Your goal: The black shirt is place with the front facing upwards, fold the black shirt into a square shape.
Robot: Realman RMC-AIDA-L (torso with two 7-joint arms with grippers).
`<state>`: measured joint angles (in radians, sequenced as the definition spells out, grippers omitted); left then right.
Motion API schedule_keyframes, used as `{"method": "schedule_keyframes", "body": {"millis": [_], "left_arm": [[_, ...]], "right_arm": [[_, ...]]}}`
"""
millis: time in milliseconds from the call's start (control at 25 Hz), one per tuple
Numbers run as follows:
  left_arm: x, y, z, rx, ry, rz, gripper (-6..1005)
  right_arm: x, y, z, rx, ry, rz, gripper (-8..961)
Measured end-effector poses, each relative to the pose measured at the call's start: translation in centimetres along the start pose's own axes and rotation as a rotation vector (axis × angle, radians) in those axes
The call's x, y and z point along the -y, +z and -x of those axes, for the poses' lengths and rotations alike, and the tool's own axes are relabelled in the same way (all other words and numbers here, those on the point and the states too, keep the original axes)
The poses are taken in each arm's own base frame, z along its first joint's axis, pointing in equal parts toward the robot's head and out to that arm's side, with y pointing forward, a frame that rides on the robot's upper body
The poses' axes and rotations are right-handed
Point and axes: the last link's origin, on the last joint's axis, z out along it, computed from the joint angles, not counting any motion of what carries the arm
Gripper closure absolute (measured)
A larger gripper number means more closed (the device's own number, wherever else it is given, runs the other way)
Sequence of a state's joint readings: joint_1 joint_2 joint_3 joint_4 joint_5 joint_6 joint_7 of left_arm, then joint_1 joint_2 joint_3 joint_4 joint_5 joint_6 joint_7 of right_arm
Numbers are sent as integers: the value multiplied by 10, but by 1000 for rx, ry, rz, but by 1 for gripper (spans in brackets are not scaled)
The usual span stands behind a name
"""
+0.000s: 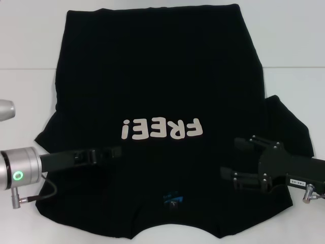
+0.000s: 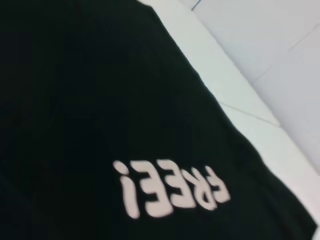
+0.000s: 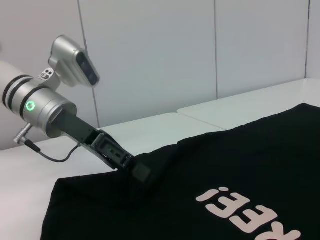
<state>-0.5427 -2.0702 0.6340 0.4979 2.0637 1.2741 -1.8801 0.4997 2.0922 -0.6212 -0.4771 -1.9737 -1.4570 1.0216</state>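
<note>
White table (image 1: 25, 86), black shirt (image 1: 157, 71) spread front-up beneath both, left end effector (image 1: 114, 151) grip unclear, right end effector (image 1: 234, 160) spread, empty.

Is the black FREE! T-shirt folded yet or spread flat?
Mostly spread: black cloth T-shirt lies front-up, lettering showing; left sleeve appears tucked in.

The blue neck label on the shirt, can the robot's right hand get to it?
Probably yes. The right hand hovers open beside the blue neck label, with only flat black shirt between them.
</note>
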Motion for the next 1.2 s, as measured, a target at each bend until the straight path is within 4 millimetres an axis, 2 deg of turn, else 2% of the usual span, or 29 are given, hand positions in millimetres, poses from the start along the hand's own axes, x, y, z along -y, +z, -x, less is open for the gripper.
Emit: {"method": "schedule_keyframes", "body": {"millis": [200, 400, 560, 680, 1040, 1200], "left_arm": [[1, -6, -5, -1, -118, 25, 650], [22, -39, -12, -144, -303, -13, 468], [38, -62, -6, -190, -443, -57, 301], [47, -72, -1, -205, -522, -98, 161], [58, -74, 6, -205, -568, -171, 89], [60, -72, 5, -208, -581, -190, 89]], "right_arm": [[0, 0, -1, -2, -2, -4, 25], [1, 0, -1, -4, -3, -7, 25], [1, 0, -1, -4, -1, -8, 25], [1, 0, -1, -5, -2, -10, 25], [2, 1, 0, -4, -3, -9, 25], [2, 1, 0, -5, -3, -9, 25]]}}
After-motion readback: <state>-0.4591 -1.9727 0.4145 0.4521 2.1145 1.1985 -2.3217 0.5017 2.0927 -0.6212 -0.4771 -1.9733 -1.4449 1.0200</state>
